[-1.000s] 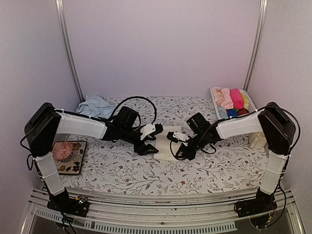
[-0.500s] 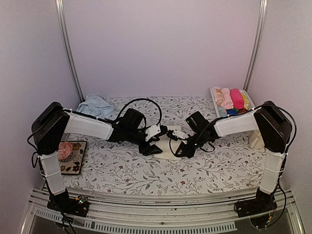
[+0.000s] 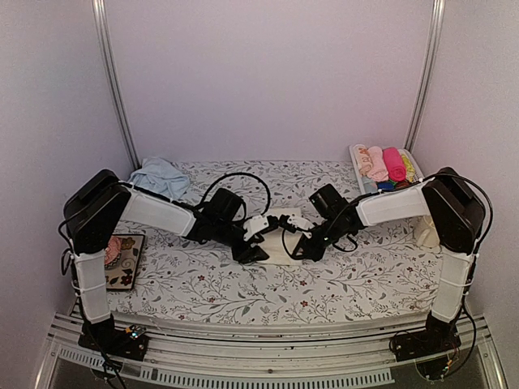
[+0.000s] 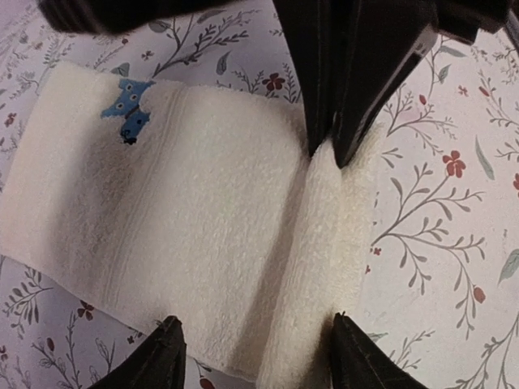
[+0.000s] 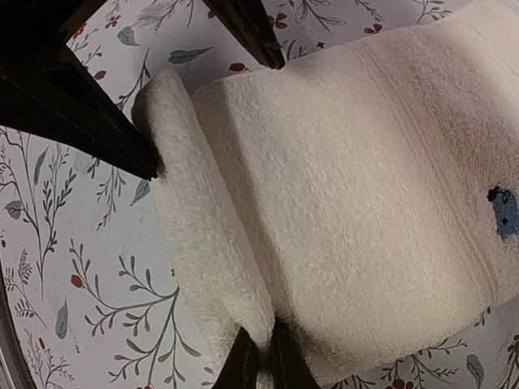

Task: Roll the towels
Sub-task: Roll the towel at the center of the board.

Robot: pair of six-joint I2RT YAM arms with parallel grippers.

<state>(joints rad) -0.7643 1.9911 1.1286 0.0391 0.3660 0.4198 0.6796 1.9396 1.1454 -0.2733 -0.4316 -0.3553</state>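
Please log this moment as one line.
cream towel: one edge rolled | left pincer: open astride edge | right pincer: shut on edge | blue towel: crumpled, back left

The cream towel (image 4: 203,227) at the table's middle is plain, with faint woven bands and a small blue tag (image 4: 130,109). The tablecloth (image 3: 203,279) is white with grey-green leafy sprigs and little red flowers. A light blue towel (image 3: 159,176) lies at the far left corner. The white tray (image 3: 355,162) at the far right corner holds cloths (image 3: 394,164) in pale pink, hot pink, yellow and dark blue. At the left edge a pink knitted lump (image 3: 107,251) sits on a dark flowered mat (image 3: 126,271).
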